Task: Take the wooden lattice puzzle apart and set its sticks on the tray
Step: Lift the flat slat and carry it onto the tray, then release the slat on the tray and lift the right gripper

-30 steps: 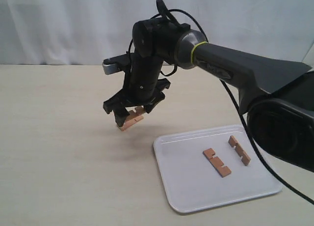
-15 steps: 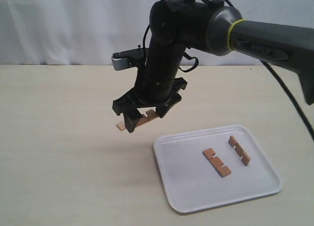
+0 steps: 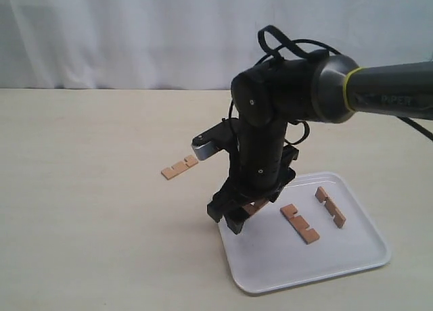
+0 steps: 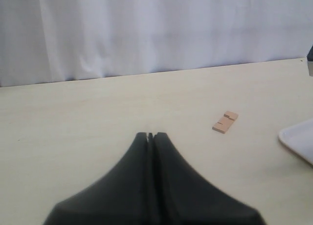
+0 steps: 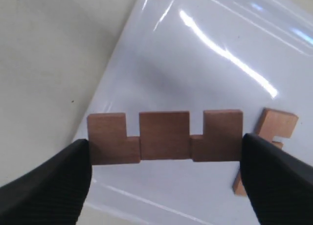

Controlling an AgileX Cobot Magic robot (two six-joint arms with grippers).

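The wooden lattice puzzle as a joined grid is out of view; only separate sticks show. My right gripper (image 3: 240,216) hangs low over the left edge of the white tray (image 3: 270,260). It is shut on one notched stick (image 5: 165,137), held end to end between its black fingers (image 5: 58,181). Two sticks (image 3: 299,223) (image 3: 330,207) lie in the tray, one flat and one on its edge. Another stick (image 3: 179,168) lies on the table left of the arm, apart from the tray. My left gripper (image 4: 150,136) is shut and empty, well above the table, with that loose stick (image 4: 225,122) ahead of it.
The beige table (image 3: 88,209) runs back to a white curtain (image 3: 101,34). The right arm's dark body (image 3: 291,94) reaches in from the right above the tray. A tray corner (image 4: 299,139) shows in the left wrist view.
The right arm has swung right and down with its stick, from above the table to the tray's left edge. The stick on the table stayed where it was.
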